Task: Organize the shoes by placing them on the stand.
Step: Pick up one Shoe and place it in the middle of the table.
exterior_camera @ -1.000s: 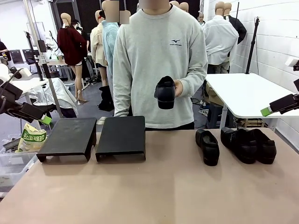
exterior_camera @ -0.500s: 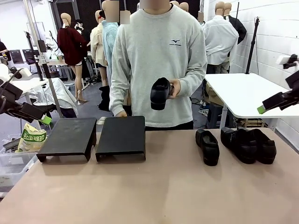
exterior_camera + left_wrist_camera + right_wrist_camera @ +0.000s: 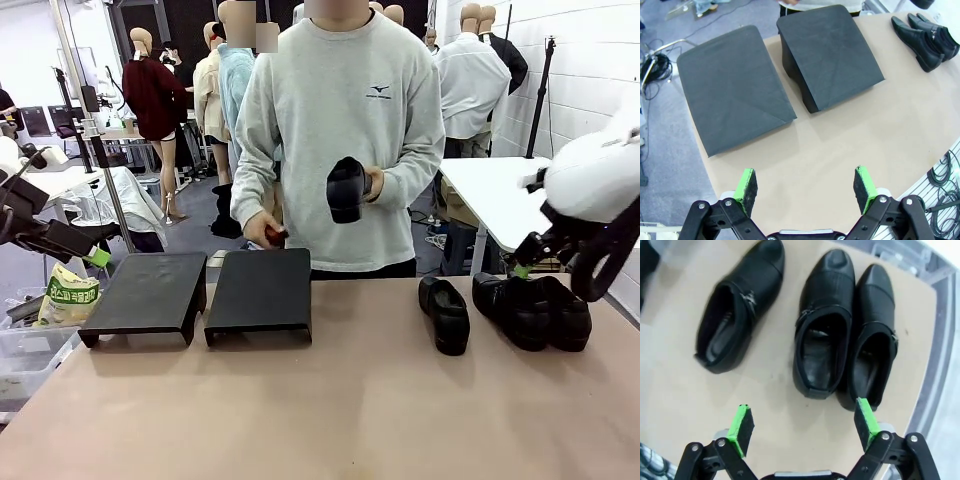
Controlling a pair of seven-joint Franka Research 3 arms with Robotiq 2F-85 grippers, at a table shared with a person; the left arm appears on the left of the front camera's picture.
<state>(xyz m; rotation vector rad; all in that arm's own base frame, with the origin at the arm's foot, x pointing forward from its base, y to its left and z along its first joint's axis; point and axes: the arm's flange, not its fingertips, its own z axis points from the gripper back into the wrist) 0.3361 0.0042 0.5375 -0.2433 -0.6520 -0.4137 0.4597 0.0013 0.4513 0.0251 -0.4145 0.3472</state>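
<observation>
Right gripper [image 3: 803, 423], jaws open and empty, hovers above three shoes [image 3: 822, 325] at the table's [image 3: 350, 400] right end and would do best to centre on one shoe's rim, while the left gripper [image 3: 806, 187] hangs open near the stands [image 3: 258, 290].

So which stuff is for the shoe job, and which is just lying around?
For the job: three black glossy shoes, another black shoe in the person's hand, two black flat-topped stands.
Just lying about: printed crinkly bag, white side table.
</observation>
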